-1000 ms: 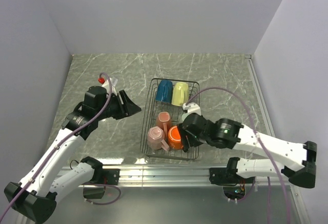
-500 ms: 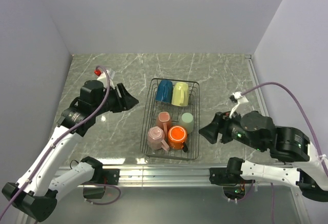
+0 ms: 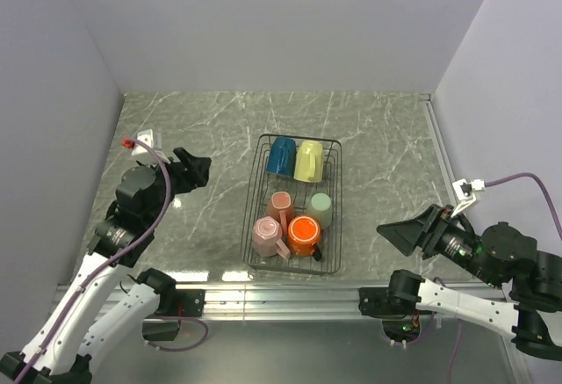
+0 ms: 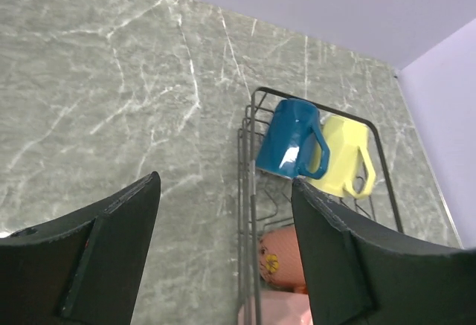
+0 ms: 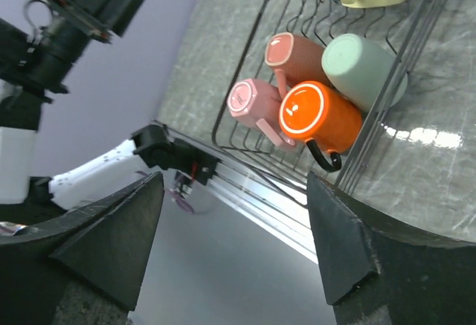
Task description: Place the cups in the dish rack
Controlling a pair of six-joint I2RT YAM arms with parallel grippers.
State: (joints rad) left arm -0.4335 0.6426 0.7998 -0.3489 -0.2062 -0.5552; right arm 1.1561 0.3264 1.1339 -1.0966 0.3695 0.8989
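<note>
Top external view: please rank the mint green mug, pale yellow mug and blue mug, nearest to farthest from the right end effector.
1. Mint green mug, right side, middle.
2. Pale yellow mug, far right corner.
3. Blue mug, far left corner.

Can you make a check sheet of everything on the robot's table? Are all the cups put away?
Surface: grey marbled table top, bare around the rack.
Job's things: all six mugs lie in the dish rack: blue mug and pale yellow mug at the far end; mint green mug, orange mug and two pink mugs at the near end.
Clutter: nothing seen.
Grippers: left gripper and right gripper both open, empty, away from the rack.
Cables: one purple cable on each arm, clear of the rack.
Surroundings: plain pale walls, metal rail at the near edge.
</note>
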